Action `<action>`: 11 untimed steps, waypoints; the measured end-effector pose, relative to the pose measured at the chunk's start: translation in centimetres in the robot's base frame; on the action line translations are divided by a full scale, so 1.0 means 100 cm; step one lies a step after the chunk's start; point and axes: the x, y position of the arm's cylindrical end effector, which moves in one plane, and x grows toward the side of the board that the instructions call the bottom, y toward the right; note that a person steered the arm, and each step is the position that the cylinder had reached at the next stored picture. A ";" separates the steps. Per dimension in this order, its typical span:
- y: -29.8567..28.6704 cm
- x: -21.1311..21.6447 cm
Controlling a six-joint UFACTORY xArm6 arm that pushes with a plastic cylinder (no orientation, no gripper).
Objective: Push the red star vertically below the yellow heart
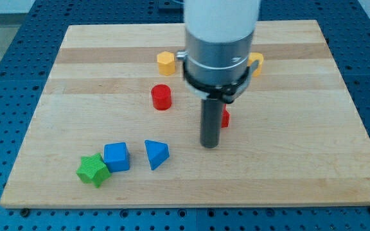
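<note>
My tip (209, 145) rests on the board near its middle. A red block (225, 117), probably the red star, is mostly hidden behind the rod; only a sliver shows at the rod's right side, just above the tip. A yellow block (256, 64), probably the yellow heart, peeks out at the right of the arm's body, toward the view's top. The red sliver lies below it and to its left.
A red cylinder (161, 97) stands left of the rod. A yellow hexagon block (166, 62) is above it. A blue cube (116, 156), a blue triangular block (156, 153) and a green star (92, 169) sit at the bottom left. The wooden board (300, 160) ends near all view edges.
</note>
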 end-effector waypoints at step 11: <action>0.043 -0.070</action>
